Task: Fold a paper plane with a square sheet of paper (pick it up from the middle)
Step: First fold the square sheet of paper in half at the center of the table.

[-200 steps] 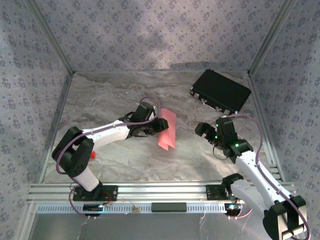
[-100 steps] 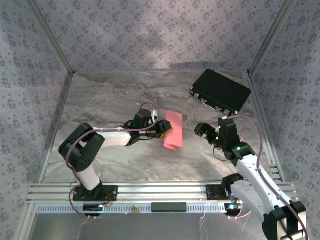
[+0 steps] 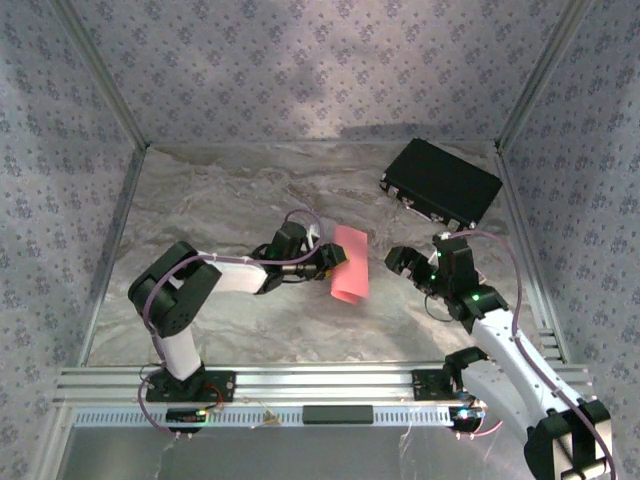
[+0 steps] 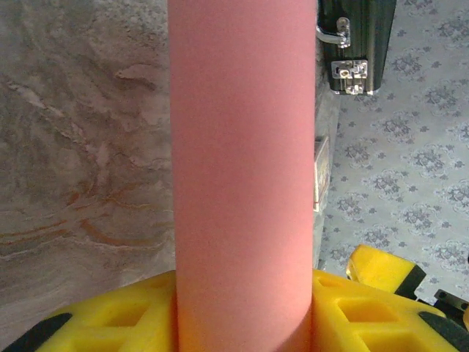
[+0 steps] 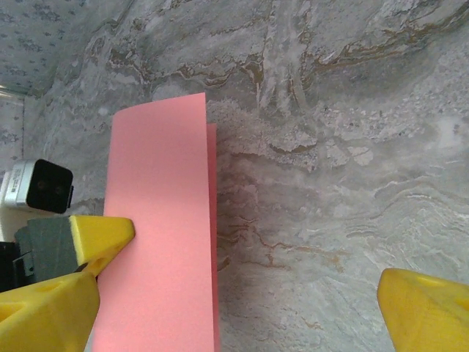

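Note:
The square sheet of paper is salmon pink and bent over into a narrow, rounded fold. It is held above the marble table near the middle. My left gripper is shut on the paper's left side. In the left wrist view the paper rises between the yellow fingers as a rounded column. My right gripper is open just right of the paper. In the right wrist view the paper stands at the left, and one yellow finger overlaps its edge. I cannot tell whether they touch.
A black rectangular case with metal latches lies at the back right, beyond the right gripper. Patterned walls close in the table on three sides. An aluminium rail runs along the near edge.
The left arm has carried the folded paper to the right, closer to the right gripper. The right gripper has shifted slightly towards the paper and stays open.

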Available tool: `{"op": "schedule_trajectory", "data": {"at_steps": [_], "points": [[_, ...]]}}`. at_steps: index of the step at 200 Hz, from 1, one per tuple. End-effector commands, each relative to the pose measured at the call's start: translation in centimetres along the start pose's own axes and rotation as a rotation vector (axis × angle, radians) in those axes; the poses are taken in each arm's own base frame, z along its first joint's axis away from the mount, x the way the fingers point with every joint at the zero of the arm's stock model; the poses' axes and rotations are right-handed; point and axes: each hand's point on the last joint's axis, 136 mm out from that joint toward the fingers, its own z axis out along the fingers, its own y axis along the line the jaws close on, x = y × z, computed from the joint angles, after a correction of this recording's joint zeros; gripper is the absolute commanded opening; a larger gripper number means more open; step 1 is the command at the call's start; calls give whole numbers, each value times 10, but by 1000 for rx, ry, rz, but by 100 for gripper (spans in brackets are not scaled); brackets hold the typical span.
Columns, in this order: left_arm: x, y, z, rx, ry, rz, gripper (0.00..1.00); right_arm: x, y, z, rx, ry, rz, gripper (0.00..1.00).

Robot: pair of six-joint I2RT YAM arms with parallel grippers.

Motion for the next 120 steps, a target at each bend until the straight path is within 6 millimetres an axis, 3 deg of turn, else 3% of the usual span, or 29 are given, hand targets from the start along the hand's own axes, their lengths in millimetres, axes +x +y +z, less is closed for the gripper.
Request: {"op": "schedule_trajectory", "data": {"at_steps": [1,120], "points": [[3,-2,2,25,9,9,41,5,5,3,-32,35,-21,99],[14,32,13,-83,26,-7,43,13,4,11,-19,96,-25,99]]}}
